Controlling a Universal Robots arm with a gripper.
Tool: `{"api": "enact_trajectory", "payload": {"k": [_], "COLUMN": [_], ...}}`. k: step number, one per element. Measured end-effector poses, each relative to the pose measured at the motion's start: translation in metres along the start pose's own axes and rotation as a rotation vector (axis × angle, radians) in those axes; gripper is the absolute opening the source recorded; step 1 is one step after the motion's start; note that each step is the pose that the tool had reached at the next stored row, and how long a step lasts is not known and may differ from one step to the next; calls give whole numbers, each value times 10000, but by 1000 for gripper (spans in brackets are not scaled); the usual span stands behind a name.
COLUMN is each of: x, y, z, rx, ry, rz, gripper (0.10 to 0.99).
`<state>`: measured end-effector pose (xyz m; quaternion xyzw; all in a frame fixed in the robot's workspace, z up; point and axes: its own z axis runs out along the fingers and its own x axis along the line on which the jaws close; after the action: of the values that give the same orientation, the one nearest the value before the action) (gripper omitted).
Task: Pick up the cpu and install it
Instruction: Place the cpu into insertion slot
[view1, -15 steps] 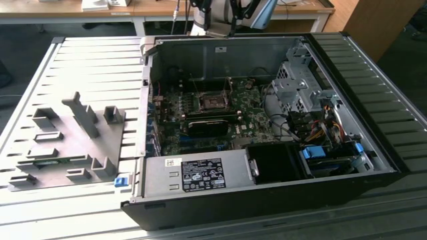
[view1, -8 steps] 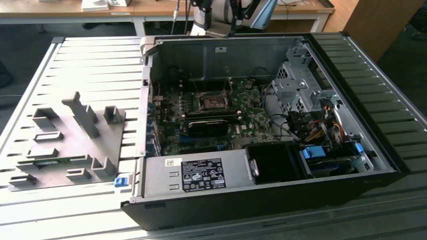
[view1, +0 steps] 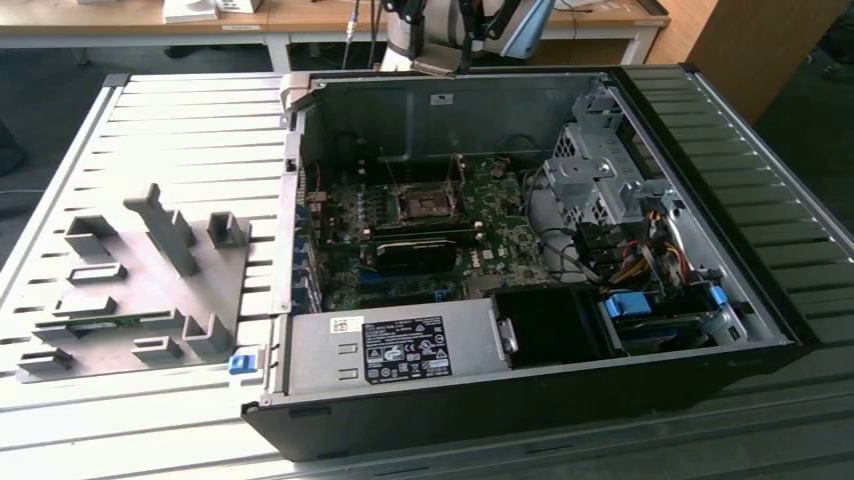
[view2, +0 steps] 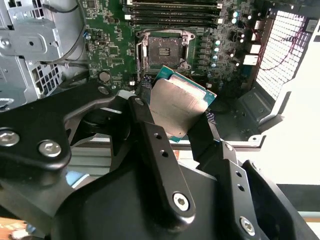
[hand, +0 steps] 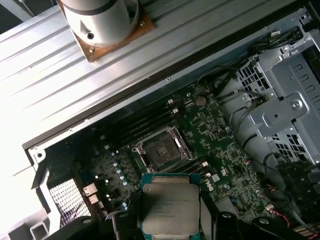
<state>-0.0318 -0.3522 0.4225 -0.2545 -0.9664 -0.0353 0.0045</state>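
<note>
One tool (view2: 175, 109): clamped wide on the cpu (view2: 180, 100), pinching the chip by two opposite edges.
Fingers (view2: 152, 135): two long, flat bars of matte black metal, each drilled with small holes and fixed by a hex-head screw near its root.
Cpu: thin square chip with a brushed silver-grey lid and clipped corners, set on a teal-green rim. It is held in the air above the motherboard, near the socket but apart from it. In the first wrist view (hand: 170, 205) faint print shows on its lid.
Socket (view2: 162, 50): dark square recess with a fine-grained contact field, framed in bright steel, uncovered.
Memory slots (view2: 172, 12): long, dark, parallel plastic strips just beside the socket.
Motherboard (view2: 107, 40): green board, densely dotted with small silver capacitors and black chips.
Drive cage (view2: 30, 45): folded grey sheet metal, perforated, with bundled cables beside it.
Case (view1: 534, 400): black tower lying on its side, lid off, with bare grey steel walls inside.
Power supply (view1: 387, 350): silvery box with white labels at the case's near edge in the exterior view.
Fixture (view1: 134, 270): dull grey plastic blocks and uprights, on the exterior view's left, close beside the case.
Counter (view1: 187, 120): ribbed, pale metal slats.
</note>
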Motion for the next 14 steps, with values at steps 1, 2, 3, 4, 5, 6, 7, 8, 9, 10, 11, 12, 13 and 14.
{"api": "enact_trajectory", "payload": {"k": [1,2,3,4,5,6,7,8,9,10,11,12,13,14], "x": [0,0,0,0,0,0,0,0,0,0,0,0,0,0], "y": [0,0,0,0,0,0,0,0,0,0,0,0,0,0], "z": [0,0,0,0,0,0,0,0,0,0,0,0,0,0], "rx": [-2,-3,-4,-5,-7,-8,-10,-11,-12,-13,-15,-16,-18,-20], "ry": [-3,-6,-9,-12,-16,-19,-23,-25,-29,-32,-35,-38,-42,-47], "rz": [49,102,151,200,249,297,349,397,446,494,541,589,645,712], "gripper": [545,545,545,545,545,545,545,545,545,545,545,545,545,545]}}
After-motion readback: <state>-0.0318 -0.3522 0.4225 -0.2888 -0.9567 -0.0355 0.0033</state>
